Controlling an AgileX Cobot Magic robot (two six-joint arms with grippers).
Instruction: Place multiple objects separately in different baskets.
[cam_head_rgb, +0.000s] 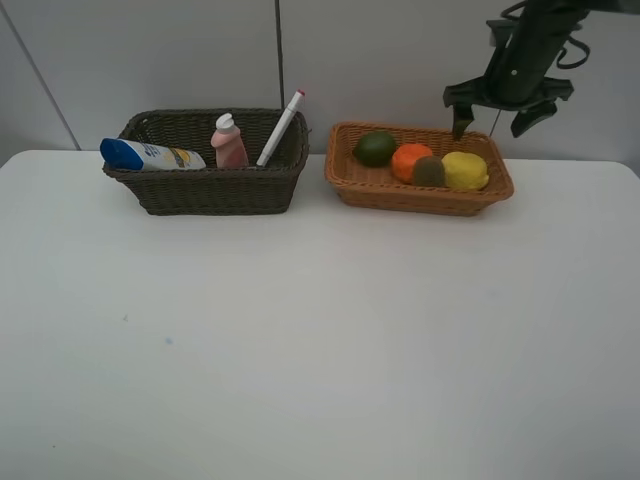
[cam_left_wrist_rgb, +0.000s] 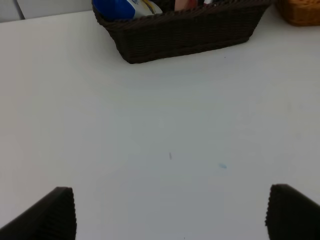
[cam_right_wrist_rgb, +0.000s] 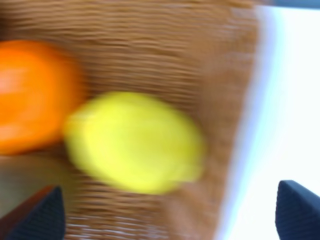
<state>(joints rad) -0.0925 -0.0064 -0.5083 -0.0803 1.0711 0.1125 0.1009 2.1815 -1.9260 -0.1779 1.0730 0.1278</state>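
Note:
The dark brown basket (cam_head_rgb: 210, 185) at the back left holds the white blue-capped bottle (cam_head_rgb: 150, 155), the pink bottle (cam_head_rgb: 229, 143) and the white red-tipped marker (cam_head_rgb: 281, 128). In the light tan basket (cam_head_rgb: 420, 190) at the back right lie the lime (cam_head_rgb: 375, 148), orange fruit (cam_head_rgb: 410, 160), kiwi (cam_head_rgb: 429, 171) and lemon (cam_head_rgb: 465, 170). My right gripper (cam_head_rgb: 497, 115) hangs open above that basket's far right end. Its wrist view is blurred, with the lemon (cam_right_wrist_rgb: 135, 142) and orange fruit (cam_right_wrist_rgb: 30, 95) below the open jaws. My left gripper (cam_left_wrist_rgb: 170, 212) is open over bare table.
The white table (cam_head_rgb: 320, 340) stretches wide in front of both baskets. In the left wrist view the dark basket (cam_left_wrist_rgb: 185, 30) and a corner of the tan basket (cam_left_wrist_rgb: 302, 12) lie ahead. A grey wall stands behind the table.

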